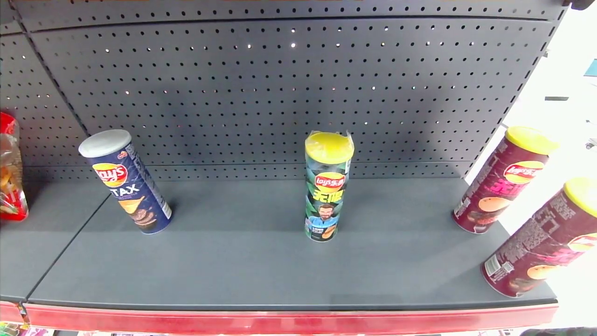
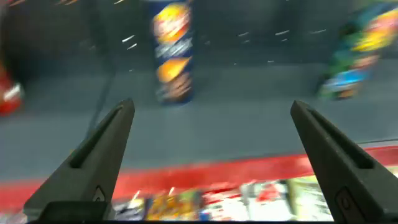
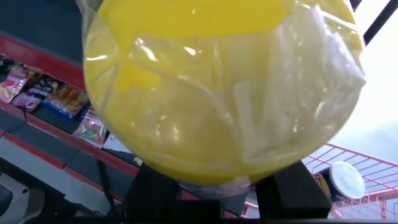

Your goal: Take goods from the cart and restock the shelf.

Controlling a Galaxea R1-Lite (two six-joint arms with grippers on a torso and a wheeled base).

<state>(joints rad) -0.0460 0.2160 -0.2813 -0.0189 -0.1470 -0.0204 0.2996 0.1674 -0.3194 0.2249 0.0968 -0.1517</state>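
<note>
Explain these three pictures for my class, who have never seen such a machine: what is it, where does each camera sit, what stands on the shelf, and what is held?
This is a two-armed robot on wheels, restocking a shop shelf. The wide picture comes from a camera on its head. On the shelf stand a blue can, a green can, a maroon can and a second maroon can nearer the front edge. A red bag sits at the far left. The other two pictures come from cameras on the wrists. The left fingers are wide apart with nothing between them, facing the shelf. The right fingers seem to grip a yellow-lidded can, close against that camera.
</note>
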